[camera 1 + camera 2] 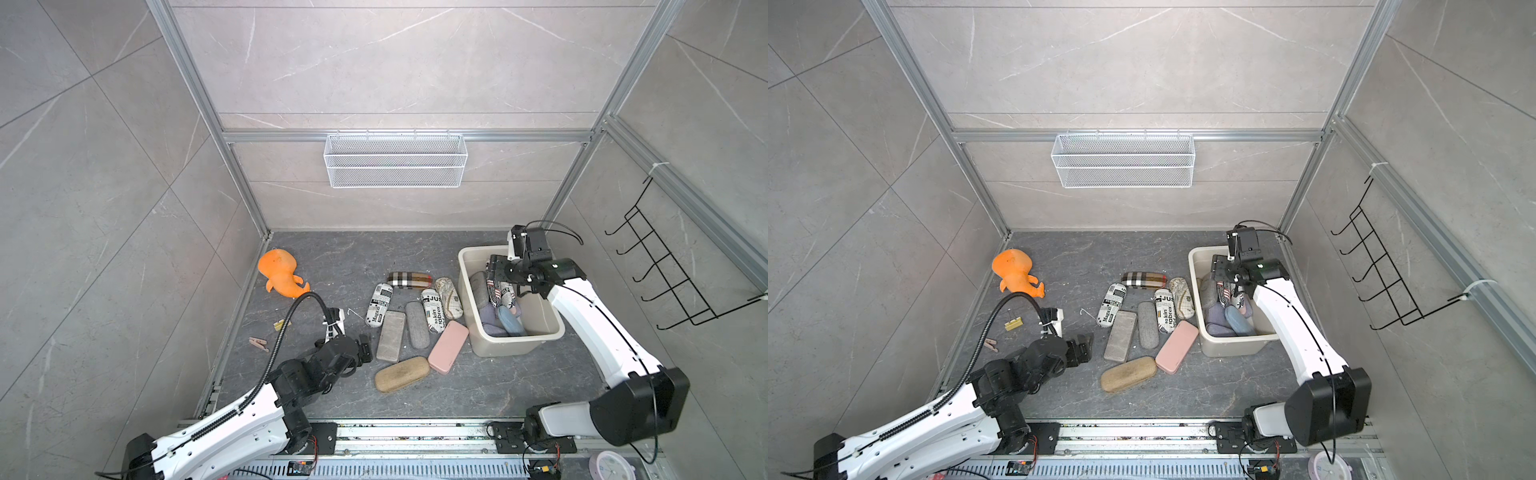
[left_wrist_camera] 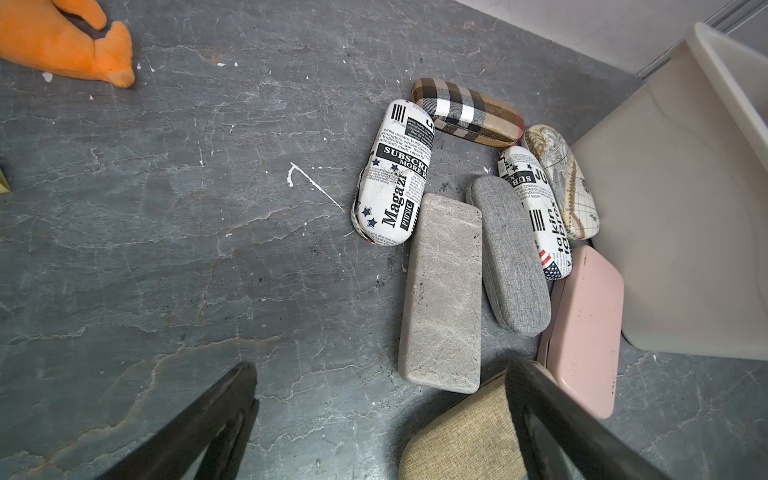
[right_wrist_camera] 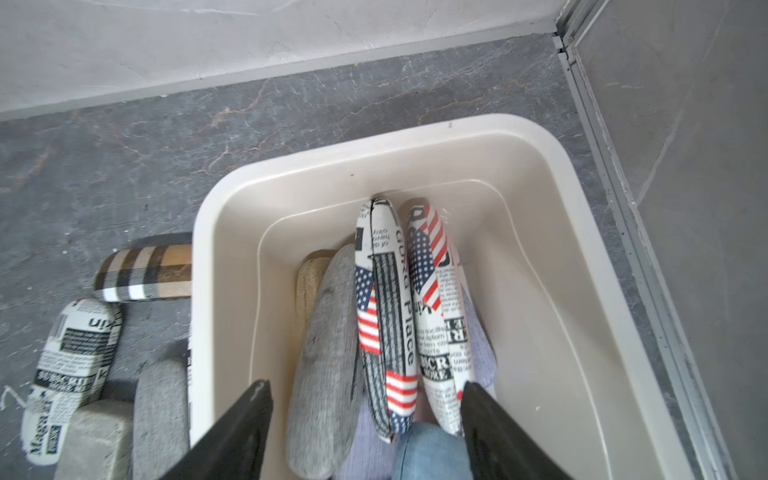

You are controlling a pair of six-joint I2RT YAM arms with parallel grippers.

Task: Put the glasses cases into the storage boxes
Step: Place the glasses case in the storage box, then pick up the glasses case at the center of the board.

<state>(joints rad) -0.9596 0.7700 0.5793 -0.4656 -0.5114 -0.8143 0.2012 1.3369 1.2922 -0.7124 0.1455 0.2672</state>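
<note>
The right hand (image 3: 365, 386) hangs over the cream storage tub (image 3: 540, 270), fingers spread, gripping nothing. Below it lie two newspaper-print cases (image 3: 386, 311) on edge, a grey fabric case (image 3: 328, 353), a tan case end (image 3: 309, 282), a blue case (image 3: 432, 449) and lilac fabric (image 3: 480, 357), whose count I cannot tell.

The tub stands near the counter's (image 2: 166, 208) far right corner. The left hand (image 2: 380, 363) hovers released; one finger crosses the tan fabric case (image 2: 465, 432).

Eight cases crowd the counter beside the tub:
- a stone-grey flat case (image 2: 444, 291)
- a grey woven case (image 2: 511, 257)
- a pink case (image 2: 586, 324) touching the tub wall
- two newsprint cases (image 2: 395, 174)
- a plaid case (image 2: 465, 110)
- a map-print case (image 2: 561, 178)

An orange plush toy (image 1: 280, 272) lies toward the far left corner, and two clothespins (image 1: 258, 343) lie by the left edge.
</note>
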